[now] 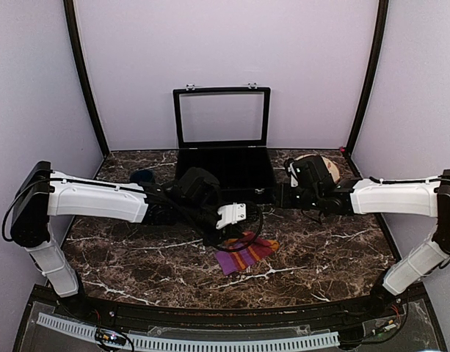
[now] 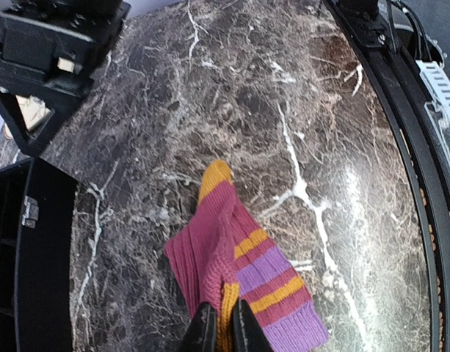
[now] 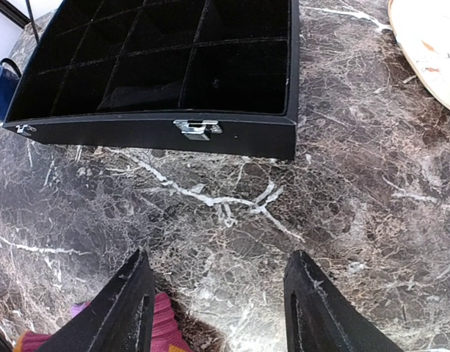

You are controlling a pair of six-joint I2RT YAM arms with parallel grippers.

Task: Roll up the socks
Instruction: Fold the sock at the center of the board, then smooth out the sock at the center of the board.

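1 sock in view: maroon sock [image 2: 248,273], purple/orange bands, crumpled mid-table on the marble table [image 1: 324,253], at 6 o'clock from the 1 black box [image 1: 223,174], lid up. L gripper [image 2: 225,328]: jaws nearly together, pinching a raised fold of it. R gripper [image 3: 219,257], at sock's 1 o'clock: jaws apart, nothing btwn. 1 blue cup [image 1: 142,177] at box's 9 o'clock.

Soft, even light, only faint shadows. The shiny surface [image 2: 349,183] has a pale glare patch. The top view looks fuzzy, and its side poles [image 1: 81,73] bend.
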